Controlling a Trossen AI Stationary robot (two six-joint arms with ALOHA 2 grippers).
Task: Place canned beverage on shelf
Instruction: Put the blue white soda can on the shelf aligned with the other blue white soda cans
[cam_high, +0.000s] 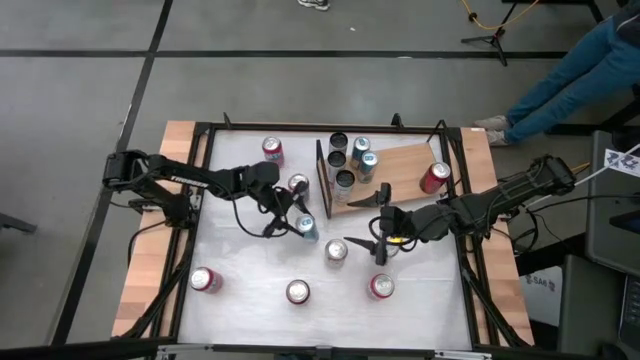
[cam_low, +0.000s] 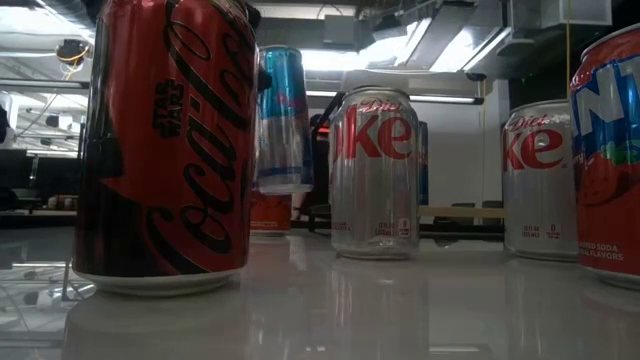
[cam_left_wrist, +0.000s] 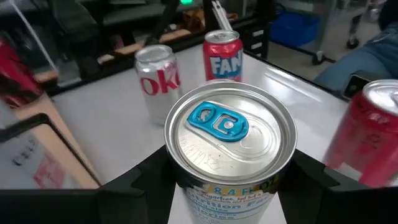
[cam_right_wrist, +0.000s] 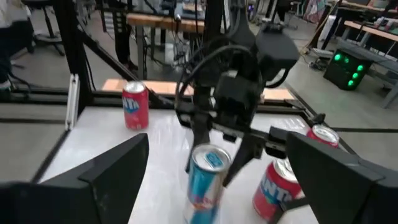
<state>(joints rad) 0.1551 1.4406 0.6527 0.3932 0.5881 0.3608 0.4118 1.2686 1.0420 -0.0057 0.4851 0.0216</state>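
A slim blue can (cam_high: 306, 228) with a blue tab (cam_left_wrist: 219, 121) hangs over the middle of the white table, and my left gripper (cam_high: 298, 222) is shut on it. The low view shows this can (cam_low: 283, 120) raised above the tabletop. To its right my right gripper (cam_high: 350, 222) stands open, facing the can with nothing between its fingers (cam_right_wrist: 112, 168). The wooden shelf (cam_high: 400, 160) lies at the far right with its black frame (cam_high: 320, 170) toward the middle. Several cans stand on it, among them a red one (cam_high: 434, 177). My left gripper pinches the blue can's side wall (cam_left_wrist: 186, 186) just under the top rim, one finger (cam_left_wrist: 140, 186) on each side. The fingers come from the table's left, nearly level and slanting a little down. The can stays about upright, top up, clear of the table.
Loose cans stand around the table: a silver one (cam_high: 298, 184) just beyond the left gripper, a red one (cam_high: 272, 150) at the far side, a silver one (cam_high: 335, 252) and red ones (cam_high: 381, 286) (cam_high: 297, 291) (cam_high: 203, 279) near the front. A person's legs (cam_high: 570, 70) show beyond the far right corner.
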